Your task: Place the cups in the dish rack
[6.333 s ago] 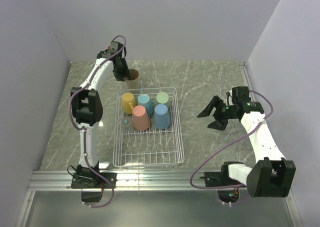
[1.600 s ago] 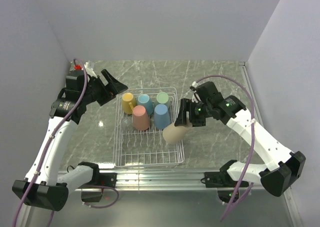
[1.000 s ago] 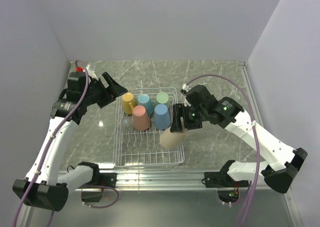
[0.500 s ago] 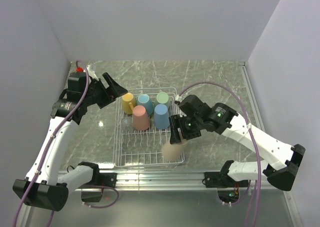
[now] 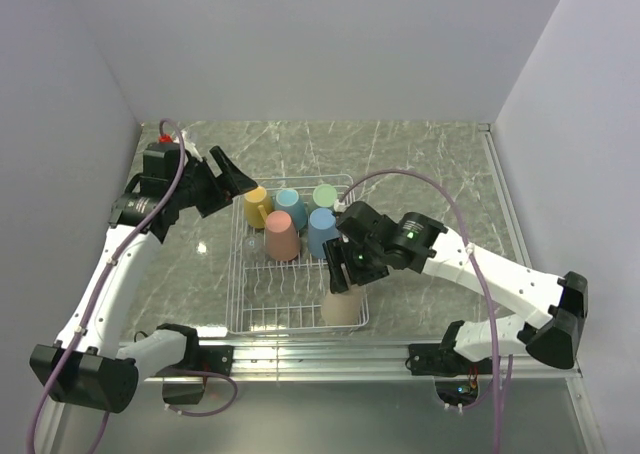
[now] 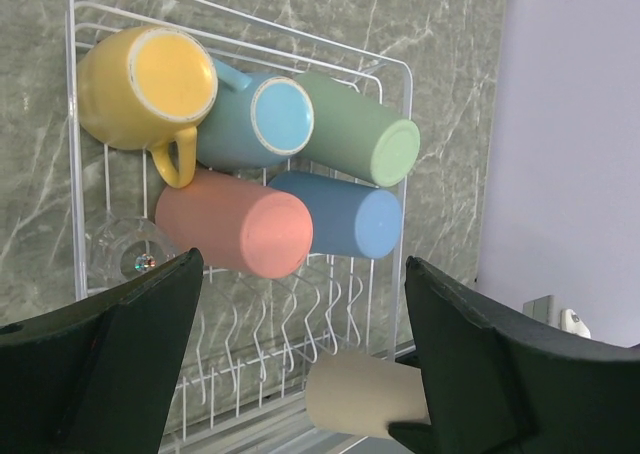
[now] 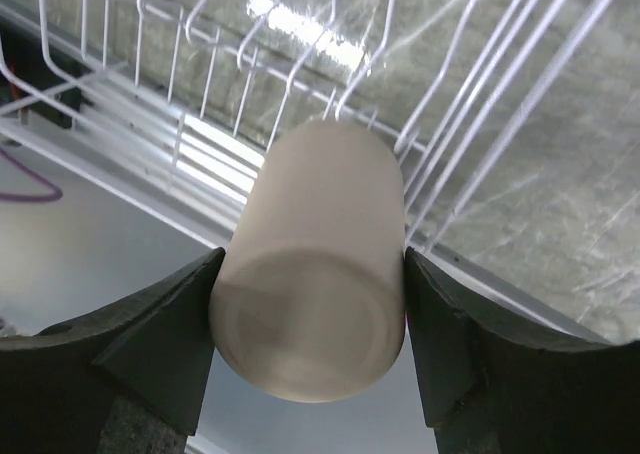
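Note:
The white wire dish rack (image 5: pixel 290 329) holds five cups bottom up at its far end: a yellow mug (image 5: pixel 256 204), a light-blue mug (image 5: pixel 290 206), and green (image 5: pixel 324 195), blue (image 5: pixel 322 231) and salmon-pink (image 5: pixel 282 237) tumblers. My right gripper (image 5: pixel 347 276) is shut on the beige cup (image 5: pixel 343 307) over the rack's near right corner. In the right wrist view both fingers press the beige cup's (image 7: pixel 315 304) sides, with rack wires (image 7: pixel 480 124) beyond. My left gripper (image 5: pixel 235 179) hangs open and empty at the rack's far left; its wrist view shows the cups and the beige cup (image 6: pixel 365 407).
A small clear glass (image 5: pixel 250 242) lies in the rack left of the pink tumbler. The metal rail (image 5: pixel 300 356) runs along the table's near edge just in front of the rack. Grey walls close in the table on the left, back and right.
The beige cup has come from beyond the rack's far left corner toward its near right corner. The left gripper has risen and opened wider.

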You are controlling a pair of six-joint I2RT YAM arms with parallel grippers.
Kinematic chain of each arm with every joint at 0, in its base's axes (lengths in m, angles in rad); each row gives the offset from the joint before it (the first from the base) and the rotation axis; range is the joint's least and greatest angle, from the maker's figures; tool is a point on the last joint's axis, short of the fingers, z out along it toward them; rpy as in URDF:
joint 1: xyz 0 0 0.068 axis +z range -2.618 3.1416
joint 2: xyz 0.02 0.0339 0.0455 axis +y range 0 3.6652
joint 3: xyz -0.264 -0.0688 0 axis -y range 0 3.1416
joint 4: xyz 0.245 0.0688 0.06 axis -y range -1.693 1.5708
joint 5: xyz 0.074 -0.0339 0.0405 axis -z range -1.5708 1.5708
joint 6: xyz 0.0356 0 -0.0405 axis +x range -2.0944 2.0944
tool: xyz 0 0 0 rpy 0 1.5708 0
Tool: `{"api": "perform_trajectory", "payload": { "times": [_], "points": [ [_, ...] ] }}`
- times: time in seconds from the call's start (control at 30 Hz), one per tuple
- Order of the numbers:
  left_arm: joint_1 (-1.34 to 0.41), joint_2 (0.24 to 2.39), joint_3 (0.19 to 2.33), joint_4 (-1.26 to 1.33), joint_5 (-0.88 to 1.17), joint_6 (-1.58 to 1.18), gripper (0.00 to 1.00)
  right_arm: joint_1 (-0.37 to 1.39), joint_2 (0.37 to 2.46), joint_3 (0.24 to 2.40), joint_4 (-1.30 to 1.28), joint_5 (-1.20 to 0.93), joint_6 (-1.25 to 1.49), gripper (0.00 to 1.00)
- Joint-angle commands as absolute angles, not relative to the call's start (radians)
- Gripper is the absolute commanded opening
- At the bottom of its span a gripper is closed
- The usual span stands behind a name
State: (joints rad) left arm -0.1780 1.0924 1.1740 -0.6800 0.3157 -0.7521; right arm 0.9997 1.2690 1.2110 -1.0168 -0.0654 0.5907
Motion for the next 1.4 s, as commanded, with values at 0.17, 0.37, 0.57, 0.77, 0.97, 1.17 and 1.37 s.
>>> {"api": "perform_trajectory", "payload": {
  "times": [0.17, 0.37, 0.57, 0.77, 0.97, 1.17, 1.37],
  "points": [
    [-0.175, 1.092, 1.23, -0.699, 0.302, -0.715, 0.87, 1.046, 1.353, 1.193, -1.003, 0.067, 0.598, 0.0],
    [-0.175, 1.092, 1.239, -0.71, 0.302, -0.71, 0.87, 1.048, 1.374, 1.279, -1.019, 0.155, 0.609, 0.0],
    [-0.175, 1.092, 1.249, -0.721, 0.295, -0.704, 0.87, 1.049, 1.302, 1.231, -0.976, 0.153, 0.609, 0.0],
    [-0.175, 1.08, 1.233, -0.707, 0.299, -0.716, 0.87, 1.051, 1.308, 1.181, -0.974, 0.12, 0.618, 0.16],
    [-0.175, 1.077, 1.227, -0.695, 0.304, -0.724, 0.87, 1.049, 1.342, 1.203, -0.985, 0.118, 0.609, 0.42],
    [-0.175, 1.074, 1.23, -0.689, 0.299, -0.727, 0.87, 1.051, 1.348, 1.216, -1.009, 0.138, 0.603, 0.71],
    [-0.175, 1.065, 1.216, -0.683, 0.299, -0.735, 0.87, 1.049, 1.361, 1.242, -1.032, 0.16, 0.604, 0.82]
  ]
}}
